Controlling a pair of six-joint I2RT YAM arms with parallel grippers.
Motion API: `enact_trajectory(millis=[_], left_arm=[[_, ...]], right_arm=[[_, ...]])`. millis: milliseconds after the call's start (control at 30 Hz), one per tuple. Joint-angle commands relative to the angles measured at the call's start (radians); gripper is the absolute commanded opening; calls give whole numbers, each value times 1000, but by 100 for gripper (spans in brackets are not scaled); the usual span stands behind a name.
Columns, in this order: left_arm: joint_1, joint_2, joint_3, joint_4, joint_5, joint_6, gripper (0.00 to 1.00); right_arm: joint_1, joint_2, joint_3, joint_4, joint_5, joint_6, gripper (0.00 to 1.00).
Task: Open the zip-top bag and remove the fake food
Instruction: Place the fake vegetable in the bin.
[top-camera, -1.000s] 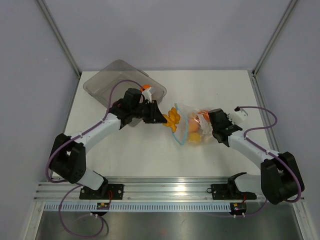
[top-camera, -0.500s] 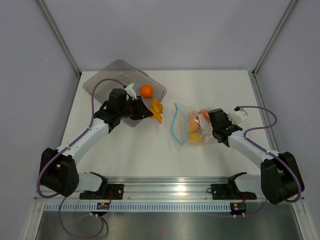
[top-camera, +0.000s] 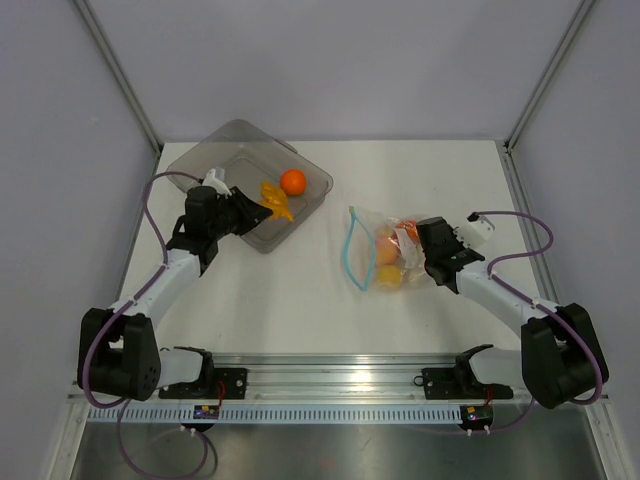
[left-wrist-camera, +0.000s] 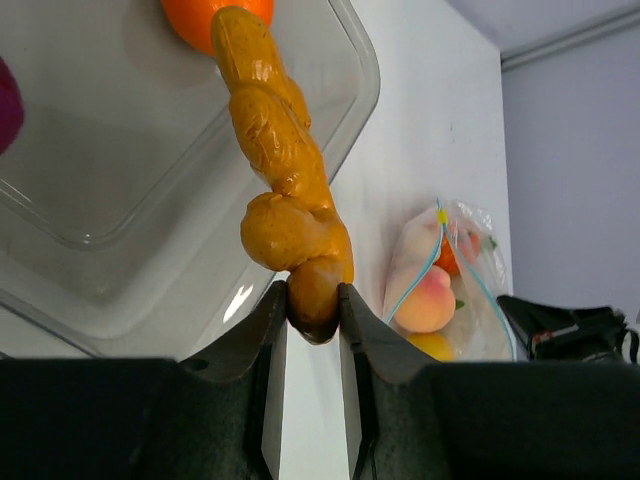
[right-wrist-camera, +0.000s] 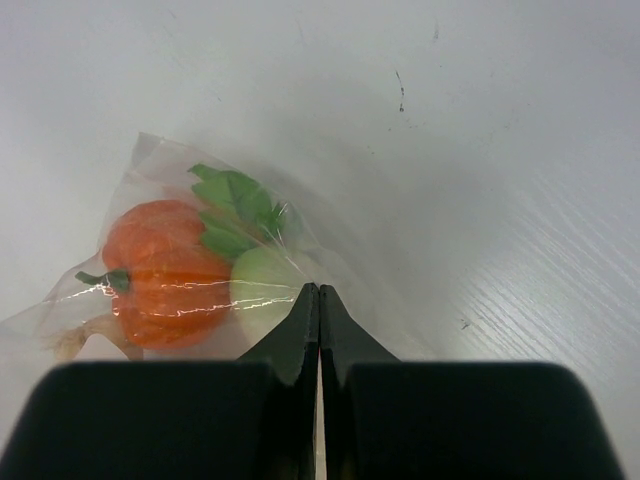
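Our left gripper (left-wrist-camera: 313, 300) is clamped on the lower end of a knobbly yellow-orange piece (left-wrist-camera: 285, 180). The piece stands out from the fingers over the grey see-through tray (top-camera: 213, 160). It is held clear of the tray floor. In the tray lie an orange ball (top-camera: 292, 181), just past the tip of the held piece, and a purple piece (left-wrist-camera: 6, 100) that barely shows at the left edge of the left wrist view.

Our right gripper (right-wrist-camera: 318, 292) is pressed fully together on a fold of the clear bag (top-camera: 372, 225), at the end away from its mouth. The bag lies on the white table (top-camera: 300, 300). Inside it, right at the fingertips, we see a round orange piece with green leaves (right-wrist-camera: 160, 270) and a pale piece (right-wrist-camera: 262, 285). Nearer the mouth are a peach (left-wrist-camera: 432, 300) and a yellow piece (top-camera: 389, 277). The light blue zip strip (top-camera: 347, 250) stands open in a loop on the side facing the left arm.

A second ago the left gripper was at the bag's mouth with the yellow-orange piece just outside the zip strip. Half a second ago it was beside the tray's near corner, and now it is over the tray. The right arm and the bag have not shifted.

The bag is well apart from the left gripper, across bare table, and it is pinched by the right one.
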Motion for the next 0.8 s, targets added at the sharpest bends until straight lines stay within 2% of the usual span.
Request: enact_trajectory(millis=[0,300,533,767], left_arm=[[54,-21,-52,168,-24,-98,13],[120,17,-111,222,-51,-169,18],[123,45,-98,185,-41,-186,56],[120,-15,-112,196,-13,-181,58]], right_arm=[[-6,6,34,30,6,-4,0],[-6,2,29,37,-6,-12,0],[-6,0,28,42,-12,-18,0],[-6,-5,26,45,-15,-24,0]])
